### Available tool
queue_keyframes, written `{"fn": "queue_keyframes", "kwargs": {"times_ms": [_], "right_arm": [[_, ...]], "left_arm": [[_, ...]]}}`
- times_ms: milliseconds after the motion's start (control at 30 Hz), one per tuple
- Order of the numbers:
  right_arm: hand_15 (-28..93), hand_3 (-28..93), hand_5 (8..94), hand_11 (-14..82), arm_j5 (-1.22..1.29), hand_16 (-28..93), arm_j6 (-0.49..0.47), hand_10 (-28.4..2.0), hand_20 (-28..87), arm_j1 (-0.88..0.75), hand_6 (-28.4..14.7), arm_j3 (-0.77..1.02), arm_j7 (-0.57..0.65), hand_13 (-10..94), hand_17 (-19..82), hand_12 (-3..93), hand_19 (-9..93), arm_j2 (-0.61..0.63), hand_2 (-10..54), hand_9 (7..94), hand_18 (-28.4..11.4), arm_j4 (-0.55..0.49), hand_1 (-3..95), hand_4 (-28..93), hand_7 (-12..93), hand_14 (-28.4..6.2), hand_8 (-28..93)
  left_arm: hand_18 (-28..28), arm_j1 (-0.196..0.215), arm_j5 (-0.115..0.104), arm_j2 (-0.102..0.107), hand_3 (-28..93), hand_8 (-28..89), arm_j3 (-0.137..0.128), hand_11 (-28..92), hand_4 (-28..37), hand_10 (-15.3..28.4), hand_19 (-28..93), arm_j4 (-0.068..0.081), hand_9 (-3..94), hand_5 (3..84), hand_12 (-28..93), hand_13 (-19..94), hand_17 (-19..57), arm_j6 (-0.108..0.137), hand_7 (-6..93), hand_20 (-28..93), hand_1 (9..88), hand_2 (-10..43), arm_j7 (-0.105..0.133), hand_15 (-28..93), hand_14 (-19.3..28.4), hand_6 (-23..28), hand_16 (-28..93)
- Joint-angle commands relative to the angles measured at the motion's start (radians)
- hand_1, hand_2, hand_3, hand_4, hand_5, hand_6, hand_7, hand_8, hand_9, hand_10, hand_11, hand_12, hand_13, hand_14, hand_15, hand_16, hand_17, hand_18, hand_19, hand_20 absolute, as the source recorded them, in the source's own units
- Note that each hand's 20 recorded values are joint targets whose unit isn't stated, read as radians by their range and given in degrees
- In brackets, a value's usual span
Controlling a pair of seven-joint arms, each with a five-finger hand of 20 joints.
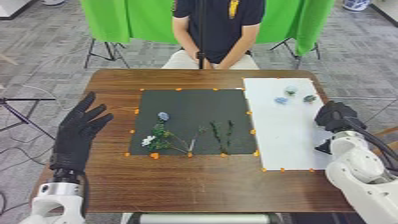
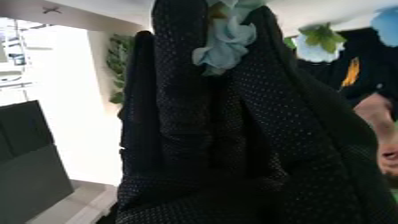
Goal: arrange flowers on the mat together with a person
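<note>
Flower-picking, by the look of it: the right hand [image 1: 338, 117], fingers partly closed, has hold of a blue-green flower [image 1: 309, 98] on the white sheet [image 1: 282, 132]. Next, lift it and carry it to the black mat. The left hand [image 1: 80, 127] is open, empty.

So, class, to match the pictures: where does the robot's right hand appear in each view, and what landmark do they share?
Head view: the right hand is at the right edge of the white mat.
Right wrist view: the right hand comes in from the bottom edge, fingers up.
Shared landmark: the pale blue flowers, near the hand.
</note>
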Motion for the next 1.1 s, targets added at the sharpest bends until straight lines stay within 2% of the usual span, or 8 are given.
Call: {"fn": "queue_keyframes", "kwargs": {"times_ms": [33, 267, 433, 500, 700, 867, 1033, 1100], "right_arm": [[29, 60, 82.9, 8.5, -0.005, 40, 0.084, -5.3, -7, -0.025, 4.3, -0.015, 0.028, 81, 39, 34.3, 93, 0.001, -9.5, 87.1, 1.0, -0.043, 70.3, -28, 22, -0.5, 0], [29, 60, 83.9, 8.5, -0.012, 41, 0.143, -5.7, -5, 0.082, 3.7, -0.114, -0.032, 82, 40, 34.6, 93, -0.021, -9.5, 87.6, 0.8, -0.198, 70.5, -28, 21, -0.6, 1], [29, 61, 84.1, 8.6, 0.016, 41, 0.113, -5.8, -5, 0.222, 3.6, -0.267, -0.131, 82, 40, 34.7, 93, -0.108, -9.5, 87.8, 0.7, -0.275, 70.3, -28, 21, -0.6, 1], [29, 61, 84.1, 8.6, 0.031, 42, 0.104, -5.8, -5, 0.279, 3.6, -0.344, -0.165, 82, 40, 34.8, 93, -0.149, -9.5, 87.8, 0.7, -0.285, 70.2, -28, 21, -0.5, 2], [29, 62, 84.1, 8.6, -0.009, 42, 0.065, -5.7, -5, 0.412, 3.6, -0.548, -0.25, 82, 40, 34.7, 93, -0.302, -9.5, 87.8, 0.5, -0.223, 69.7, -28, 21, -0.5, 2], [29, 62, 84.1, 8.6, -0.047, 42, 0.029, -5.8, -4, 0.453, 3.5, -0.644, -0.294, 82, 39, 34.8, 93, -0.402, -9.5, 87.8, -0.1, -0.14, 69.6, -28, 20, -0.5, 2], [29, 63, 83.9, 8.8, -0.09, 42, 0.015, -6.0, -4, 0.47, 3.5, -0.718, -0.302, 82, 39, 34.8, 93, -0.451, -9.5, 87.6, -0.3, -0.064, 69.2, -28, 20, -0.5, 2], [29, 63, 83.8, 8.8, -0.085, 42, 0.028, -5.9, -4, 0.493, 3.5, -0.76, -0.277, 82, 39, 34.8, 93, -0.453, -9.5, 87.4, -0.6, -0.043, 68.9, -28, 21, -0.6, 2]], "left_arm": [[23.2, 0.015, 0.0, -0.008, 79, -10, -0.006, 20, -28.3, 16.1, 45, 0.001, 32.5, 34.0, 9, 24, -10.0, -0.002, 11.4, 13, 23.1, 4.9, -0.009, 41, 23.7, 2.8, -6], [23.2, 0.036, -0.001, -0.015, 79, -10, -0.024, 21, -28.3, 16.1, 45, -0.006, 32.5, 33.9, 9, 24, -9.9, 0.007, 11.5, 13, 23.1, 4.8, -0.012, 41, 23.7, 2.8, -6], [23.2, 0.057, -0.016, -0.007, 79, -10, -0.03, 20, -28.3, 16.2, 45, -0.012, 32.5, 33.9, 9, 24, -9.9, 0.026, 11.4, 13, 23.2, 4.8, 0.014, 41, 23.7, 2.8, -6], [23.2, 0.059, -0.018, -0.009, 79, -10, -0.033, 20, -28.3, 16.2, 45, -0.012, 32.4, 33.9, 9, 24, -9.9, 0.027, 11.4, 13, 23.2, 4.8, 0.015, 41, 23.7, 2.8, -6], [23.2, 0.059, -0.016, -0.012, 79, -10, -0.04, 20, -28.3, 16.1, 45, -0.013, 32.4, 33.9, 9, 24, -9.9, 0.027, 11.4, 14, 23.2, 4.8, 0.014, 41, 23.7, 2.8, -6], [23.2, 0.05, -0.015, -0.012, 79, -10, -0.042, 20, -28.3, 16.1, 45, -0.01, 32.5, 33.9, 9, 24, -9.9, 0.021, 11.4, 14, 23.1, 4.9, 0.01, 41, 23.7, 2.8, -6], [23.2, 0.034, -0.013, -0.012, 78, -10, -0.04, 20, -28.3, 16.1, 45, -0.005, 32.5, 33.9, 9, 24, -9.9, 0.013, 11.4, 14, 23.2, 4.9, -0.002, 41, 23.7, 2.8, -6], [23.2, 0.015, -0.013, -0.009, 79, -10, -0.033, 20, -28.3, 16.1, 45, 0.002, 32.5, 33.9, 9, 24, -9.9, 0.007, 11.3, 13, 23.2, 4.9, -0.005, 41, 23.7, 2.9, -6]]}}
